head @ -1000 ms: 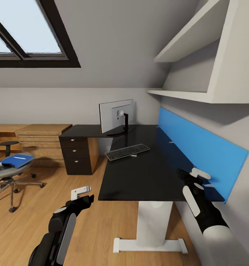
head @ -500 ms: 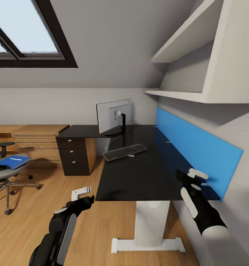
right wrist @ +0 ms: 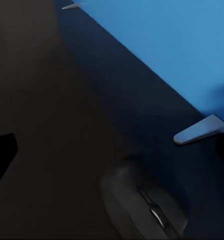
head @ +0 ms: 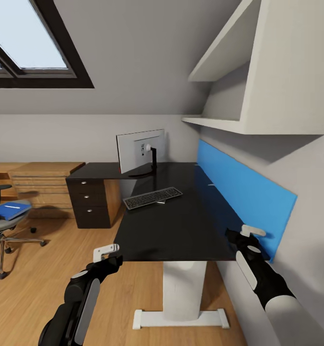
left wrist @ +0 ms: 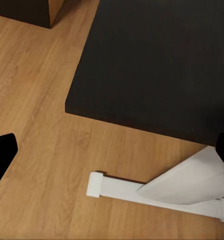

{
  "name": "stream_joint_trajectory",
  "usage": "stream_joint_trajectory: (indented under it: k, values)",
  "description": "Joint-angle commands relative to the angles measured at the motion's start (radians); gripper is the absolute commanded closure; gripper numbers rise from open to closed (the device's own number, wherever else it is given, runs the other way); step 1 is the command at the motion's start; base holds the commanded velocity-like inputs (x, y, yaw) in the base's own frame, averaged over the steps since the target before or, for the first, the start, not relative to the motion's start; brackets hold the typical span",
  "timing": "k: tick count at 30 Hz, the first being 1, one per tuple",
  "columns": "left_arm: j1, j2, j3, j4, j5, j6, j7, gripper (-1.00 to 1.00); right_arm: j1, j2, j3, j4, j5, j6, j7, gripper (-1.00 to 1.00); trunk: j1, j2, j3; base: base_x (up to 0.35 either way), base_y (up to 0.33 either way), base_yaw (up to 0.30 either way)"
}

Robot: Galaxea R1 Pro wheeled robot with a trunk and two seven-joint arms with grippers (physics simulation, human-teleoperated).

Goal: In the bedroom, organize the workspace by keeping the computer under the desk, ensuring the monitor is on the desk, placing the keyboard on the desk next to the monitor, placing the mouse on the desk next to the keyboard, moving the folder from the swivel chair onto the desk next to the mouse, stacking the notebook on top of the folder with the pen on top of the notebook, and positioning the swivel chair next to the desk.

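Far left, the swivel chair (head: 6,226) sits at frame edge w/ the blue folder (head: 9,210) on its seat. Whole view has slid since a sec ago, so the camera has shifted right, not the things. Left gripper (head: 107,256) hangs over the floor just off the desk's front edge, jaws apart, empty. Desk (head: 171,226) mid-frame: monitor (head: 140,150) at the back, keyboard (head: 152,197) in front of it. Right gripper (head: 246,239) hovers at the near corner by the blue panel, jaws apart, nothing held; the mouse (right wrist: 144,206) lies right below it. Looks like a mouse pickup next; it's well apart from the keyboard.
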Motion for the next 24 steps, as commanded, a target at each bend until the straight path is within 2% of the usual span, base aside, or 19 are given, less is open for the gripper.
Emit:
stream_joint_trajectory:
  k: [1, 17, 24]
  values:
    - [-0.001, -0.001, 0.001, -0.001, 0.011, 0.004, 0.007, -1.00, 0.000, -0.002, 0.003, -0.001, -0.005, 0.005, 0.000, -1.00, 0.000, -0.001, -0.001, 0.000, -0.048, 0.000]
    - [-0.001, -0.001, 0.000, -0.001, 0.011, 0.004, 0.007, -1.00, -0.003, -0.020, -0.001, 0.056, -0.008, 0.006, 0.029, -1.00, 0.000, -0.001, -0.001, 0.000, -0.011, 0.000]
    - [-0.001, -0.001, -0.005, -0.001, 0.011, 0.004, 0.007, -1.00, -0.004, -0.028, -0.002, 0.073, -0.010, 0.007, 0.068, -1.00, 0.000, -0.001, -0.001, 0.000, 0.000, 0.000]
